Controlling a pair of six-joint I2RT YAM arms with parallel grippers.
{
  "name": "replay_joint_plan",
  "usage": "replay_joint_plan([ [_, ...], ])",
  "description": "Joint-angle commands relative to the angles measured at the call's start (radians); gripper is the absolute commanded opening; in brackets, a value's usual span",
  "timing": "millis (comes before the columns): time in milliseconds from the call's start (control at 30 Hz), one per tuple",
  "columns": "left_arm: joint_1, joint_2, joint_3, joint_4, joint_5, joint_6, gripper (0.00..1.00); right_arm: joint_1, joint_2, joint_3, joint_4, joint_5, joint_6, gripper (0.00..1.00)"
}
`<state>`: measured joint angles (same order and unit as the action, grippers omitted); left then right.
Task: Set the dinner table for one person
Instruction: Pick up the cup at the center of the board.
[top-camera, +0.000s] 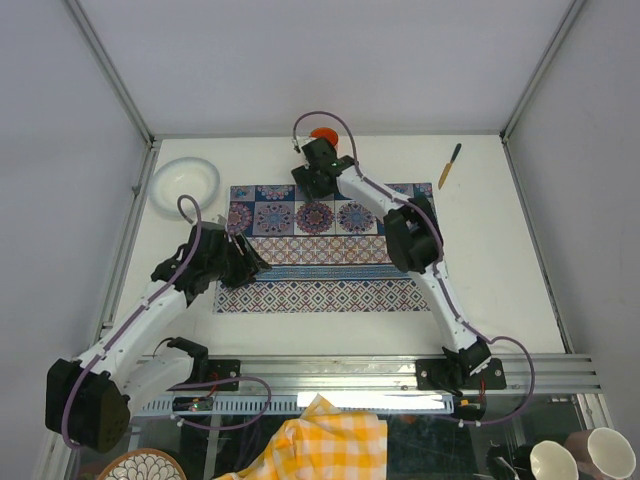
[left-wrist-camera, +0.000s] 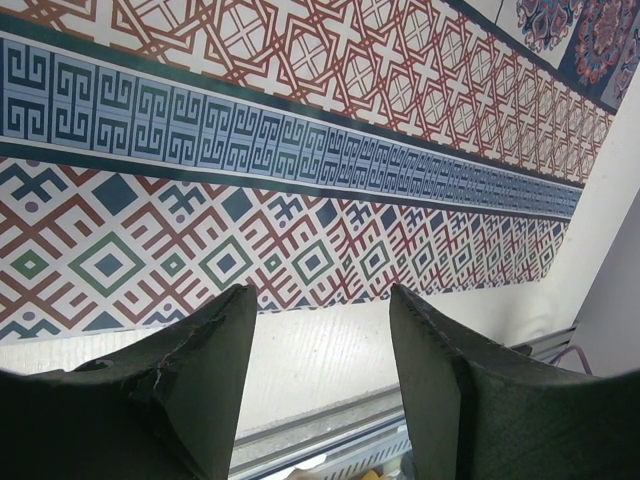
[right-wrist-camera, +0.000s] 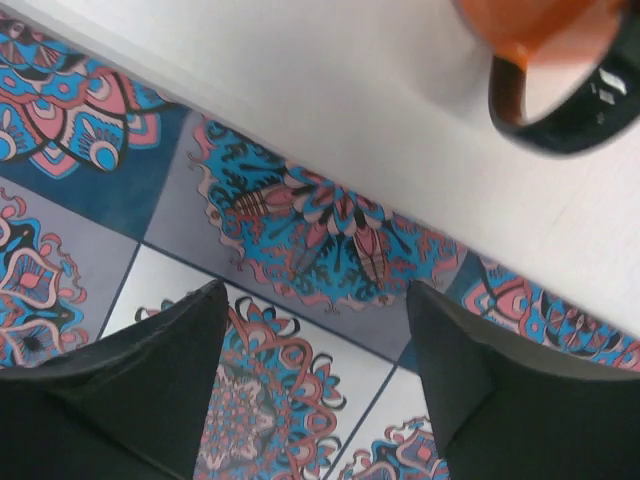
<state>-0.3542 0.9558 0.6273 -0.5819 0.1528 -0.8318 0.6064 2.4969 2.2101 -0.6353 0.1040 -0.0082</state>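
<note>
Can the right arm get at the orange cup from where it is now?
Probably yes. The right gripper hangs open over the far edge of the placemat, and the orange cup sits just beyond it on the white table, with nothing between them.

My left claw (left-wrist-camera: 320, 300) hangs low with jaws apart, nothing between them; my right claw (right-wrist-camera: 315, 300) reaches far forward, jaws likewise parted, empty.
</note>
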Motion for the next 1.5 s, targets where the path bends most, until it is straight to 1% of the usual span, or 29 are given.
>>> replay_joint_plan([
  [0, -0.008, -0.051, -0.007, 0.044, 0.01, -0.021, 0.57, 0.013, -0.125, -0.079, 0.253, 0.179, -0.048, 0.86],
  [33, -0.008, -0.058, -0.011, 0.042, 0.008, -0.023, 0.57, 0.018, -0.15, -0.133, 0.31, 0.198, -0.051, 0.94],
  [67, -0.009, -0.062, -0.013, 0.04, 0.007, -0.024, 0.57, 0.021, -0.176, -0.184, 0.381, 0.224, -0.047, 0.99],
  [200, -0.009, -0.075, -0.018, 0.027, -0.003, -0.025, 0.57, 0.029, -0.299, -0.421, 0.633, 0.327, -0.019, 1.0],
  [233, -0.008, -0.077, -0.02, 0.026, -0.004, -0.026, 0.57, 0.029, -0.318, -0.472, 0.692, 0.328, -0.018, 0.99],
  [267, -0.008, -0.079, -0.021, 0.024, -0.005, -0.026, 0.57, 0.028, -0.324, -0.506, 0.722, 0.322, -0.015, 1.0],
  [333, -0.009, -0.083, -0.024, 0.024, -0.005, -0.028, 0.57, 0.027, -0.312, -0.517, 0.737, 0.298, -0.01, 1.0],
  [367, -0.009, -0.083, -0.024, 0.024, -0.006, -0.028, 0.57, 0.029, -0.302, -0.515, 0.743, 0.284, -0.007, 0.99],
  [400, -0.008, -0.082, -0.023, 0.023, -0.005, -0.029, 0.57, 0.028, -0.292, -0.509, 0.744, 0.272, -0.001, 0.97],
  [567, -0.008, -0.094, -0.024, 0.016, -0.009, -0.034, 0.57, 0.028, -0.228, -0.436, 0.728, 0.218, 0.029, 0.79],
  [700, -0.008, -0.104, -0.028, 0.008, -0.015, -0.036, 0.58, 0.026, -0.165, -0.334, 0.679, 0.218, 0.029, 0.78],
  [733, -0.009, -0.105, -0.03, 0.006, -0.016, -0.036, 0.58, 0.026, -0.152, -0.311, 0.665, 0.21, 0.03, 0.72],
  [800, -0.008, -0.104, -0.031, 0.004, -0.019, -0.036, 0.58, 0.024, -0.127, -0.27, 0.649, 0.203, 0.025, 0.67],
  [1100, -0.009, -0.114, -0.026, -0.009, -0.023, -0.033, 0.58, 0.011, -0.048, -0.13, 0.578, 0.223, 0.022, 0.64],
  [1333, -0.008, -0.104, -0.033, -0.009, -0.025, -0.034, 0.59, 0.002, -0.059, -0.157, 0.587, 0.245, 0.013, 0.62],
  [1467, -0.008, -0.099, -0.032, -0.008, -0.022, -0.033, 0.59, -0.009, -0.036, -0.133, 0.576, 0.243, 0.013, 0.61],
])
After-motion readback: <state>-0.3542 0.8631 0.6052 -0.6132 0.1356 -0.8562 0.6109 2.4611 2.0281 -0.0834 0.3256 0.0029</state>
